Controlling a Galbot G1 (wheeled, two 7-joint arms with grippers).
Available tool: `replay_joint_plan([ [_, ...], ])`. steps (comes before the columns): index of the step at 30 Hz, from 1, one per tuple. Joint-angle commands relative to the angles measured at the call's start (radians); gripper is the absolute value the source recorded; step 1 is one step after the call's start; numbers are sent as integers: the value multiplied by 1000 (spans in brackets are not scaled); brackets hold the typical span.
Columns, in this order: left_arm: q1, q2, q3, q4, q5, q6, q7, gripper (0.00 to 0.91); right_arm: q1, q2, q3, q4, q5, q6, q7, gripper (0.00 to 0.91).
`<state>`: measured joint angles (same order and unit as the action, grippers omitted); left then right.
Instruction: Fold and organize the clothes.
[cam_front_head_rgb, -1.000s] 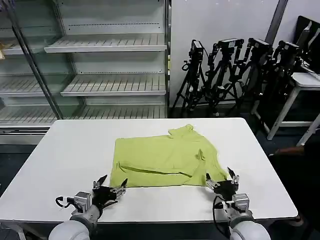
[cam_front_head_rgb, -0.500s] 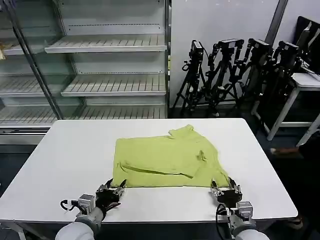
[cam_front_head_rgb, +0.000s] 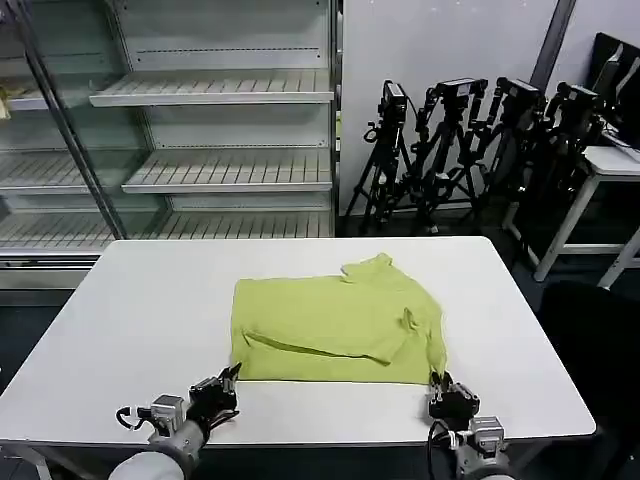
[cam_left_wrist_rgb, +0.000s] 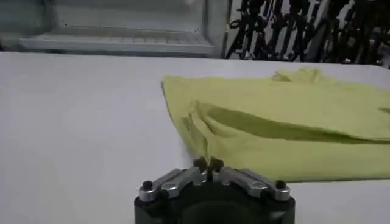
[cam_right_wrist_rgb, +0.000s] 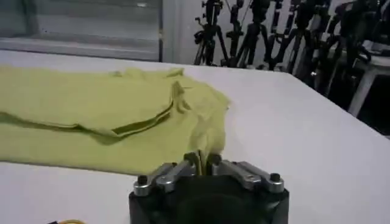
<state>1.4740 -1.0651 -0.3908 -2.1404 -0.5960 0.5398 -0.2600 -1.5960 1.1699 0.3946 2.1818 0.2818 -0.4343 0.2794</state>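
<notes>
The lime yellow-green shirt (cam_front_head_rgb: 330, 320) lies partly folded in the middle of the white table (cam_front_head_rgb: 140, 300), its collar (cam_front_head_rgb: 368, 265) end on the right. My left gripper (cam_front_head_rgb: 228, 378) is at the shirt's near left corner, shut on the hem. In the left wrist view the fingertips of that gripper (cam_left_wrist_rgb: 208, 164) pinch the edge of the shirt (cam_left_wrist_rgb: 280, 122). My right gripper (cam_front_head_rgb: 440, 385) is at the near right corner. The right wrist view shows that gripper (cam_right_wrist_rgb: 203, 159) shut on a thin fold of the shirt (cam_right_wrist_rgb: 79, 103).
Bare tabletop lies left, right and beyond the shirt. The table's near edge (cam_front_head_rgb: 320, 442) runs just behind both grippers. Empty store shelves (cam_front_head_rgb: 210, 130) stand behind the table, camera tripods (cam_front_head_rgb: 470, 140) at the back right, and another white table (cam_front_head_rgb: 610, 160) at far right.
Both grippers have gone from open to shut on the shirt's near corners and drawn back toward the table's near edge. The shirt has shifted slightly right and toward me.
</notes>
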Motion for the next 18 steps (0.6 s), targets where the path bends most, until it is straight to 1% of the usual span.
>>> replay_joint_plan([
  [1, 101, -1, -61, -97, -9, 5, -5, 20, -73, 3, 4, 85, -19, 5, 0, 0],
  [7, 217, 11, -132, -194, -11, 12, -12, 20, -171, -13, 2, 165, -41, 1, 3, 0],
  [9, 277, 24, -152, -216, -19, 11, -9, 20, -210, -37, 2, 191, -45, 0, 2, 0],
  [11, 335, 38, -179, -233, -32, 8, -7, 20, -236, -76, 4, 205, -61, 1, -9, 0],
  [12, 359, 43, -193, -236, -32, 7, -7, 40, -251, -105, 8, 213, -62, -1, -9, 443],
  [13, 370, 49, -201, -241, -33, 7, -6, 191, -262, -115, 9, 219, -61, -5, -9, 796],
  [14, 394, 54, -224, -248, -40, 9, 0, 524, -265, -138, 11, 219, -62, -6, -11, 907],
  [15, 401, 58, -231, -250, -44, 10, 1, 877, -264, -143, 12, 217, -62, -10, -13, 907],
  [16, 411, 62, -245, -254, -52, 18, 1, 907, -260, -150, 12, 217, -61, -20, -14, 907],
  [18, 423, 66, -262, -265, -62, 37, -2, 907, -252, -154, 9, 224, -60, -31, -18, 907],
])
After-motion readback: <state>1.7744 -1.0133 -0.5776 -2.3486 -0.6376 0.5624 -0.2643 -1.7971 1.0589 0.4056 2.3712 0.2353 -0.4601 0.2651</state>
